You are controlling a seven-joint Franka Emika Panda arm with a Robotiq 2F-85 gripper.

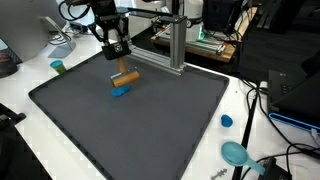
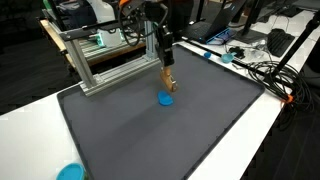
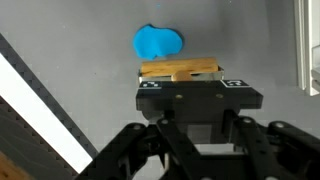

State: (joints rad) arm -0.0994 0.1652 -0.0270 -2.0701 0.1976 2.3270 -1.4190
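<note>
Roller (image 1: 126, 76), brown and wooden, sits crosswise between the fingers of the end effector (image 1: 121, 64), which is closed on it. In both exterior views it hangs low over the dark mat (image 1: 150, 125) that covers the desk (image 1: 20, 92), right by a small blue piece (image 1: 121, 91) lying on the mat. The wrist view shows the roller (image 3: 180, 70) level across the fingertips, with the blue piece (image 3: 158, 42) just beyond it; whether the two touch cannot be told. A metal frame (image 2: 95, 62) stands at the mat's far edge, behind the arm.
</note>
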